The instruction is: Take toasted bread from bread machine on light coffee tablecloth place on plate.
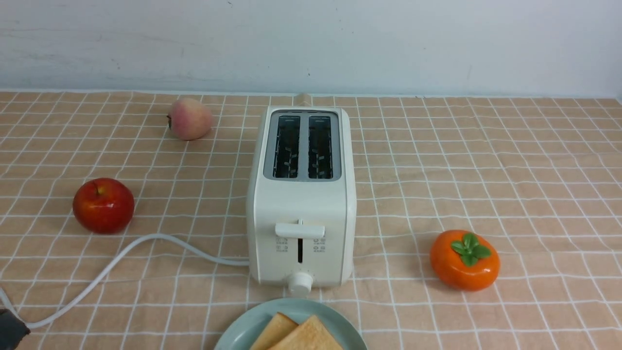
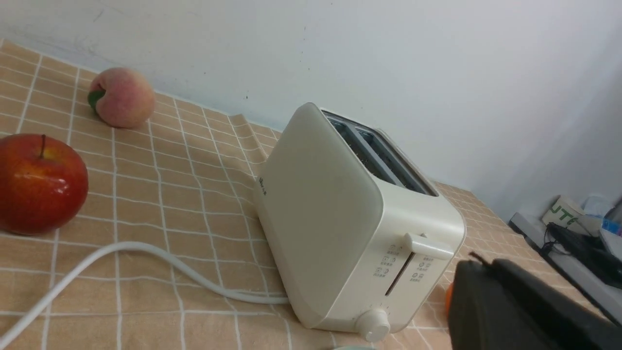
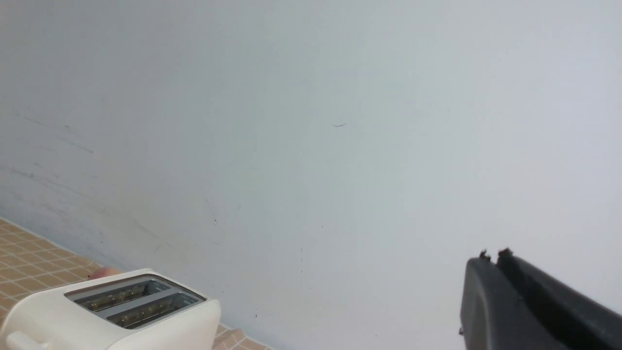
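Note:
The cream-white bread machine (image 1: 301, 204) stands mid-table on the light coffee tablecloth (image 1: 486, 165), and both of its slots (image 1: 303, 146) show empty. Two slices of toasted bread (image 1: 299, 334) lie overlapping on the pale mint plate (image 1: 243, 328), just in front of the toaster and cut off by the front view's lower edge. My left gripper (image 2: 481, 260) is shut and holds nothing. It is raised at the front left, away from the lever. My right gripper (image 3: 492, 253) is shut and empty, raised against the wall, with the toaster (image 3: 112, 311) well away from it.
A red apple (image 1: 103, 205) and a peach (image 1: 189, 119) sit left of the toaster, and an orange persimmon (image 1: 465, 260) sits to its right. The white cord (image 1: 121, 260) runs from the toaster to the front left corner. A pale wall closes the back.

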{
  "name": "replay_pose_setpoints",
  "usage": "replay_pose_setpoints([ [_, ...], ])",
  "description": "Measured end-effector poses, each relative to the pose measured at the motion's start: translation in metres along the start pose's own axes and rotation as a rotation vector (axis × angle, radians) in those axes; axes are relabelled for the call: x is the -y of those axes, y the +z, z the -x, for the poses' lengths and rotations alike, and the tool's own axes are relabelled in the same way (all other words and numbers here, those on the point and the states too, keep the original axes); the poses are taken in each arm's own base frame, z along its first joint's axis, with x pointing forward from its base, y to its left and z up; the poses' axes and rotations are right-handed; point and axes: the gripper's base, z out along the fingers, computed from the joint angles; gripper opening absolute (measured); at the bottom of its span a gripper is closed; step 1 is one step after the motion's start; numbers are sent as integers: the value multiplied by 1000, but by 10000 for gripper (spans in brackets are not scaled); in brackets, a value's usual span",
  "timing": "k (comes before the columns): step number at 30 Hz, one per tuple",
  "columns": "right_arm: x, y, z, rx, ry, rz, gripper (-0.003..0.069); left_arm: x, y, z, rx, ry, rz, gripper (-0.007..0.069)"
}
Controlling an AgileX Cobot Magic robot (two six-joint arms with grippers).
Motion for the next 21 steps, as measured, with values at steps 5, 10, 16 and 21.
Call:
replay_pose_setpoints([
  [5, 0, 0, 0, 0, 0, 0, 27, -16, 7, -24, -22, 56, 104, -8],
  [10, 0, 0, 0, 5, 0, 2, 34, -42, 11, -50, -28, 91, 308, -3],
  [16, 0, 0, 1, 6, -1, 3, 40, -52, 7, -59, -97, 82, 445, 0],
  [21, 0, 0, 1, 6, -3, 2, 47, -52, 7, -61, -109, 52, 442, 2],
])
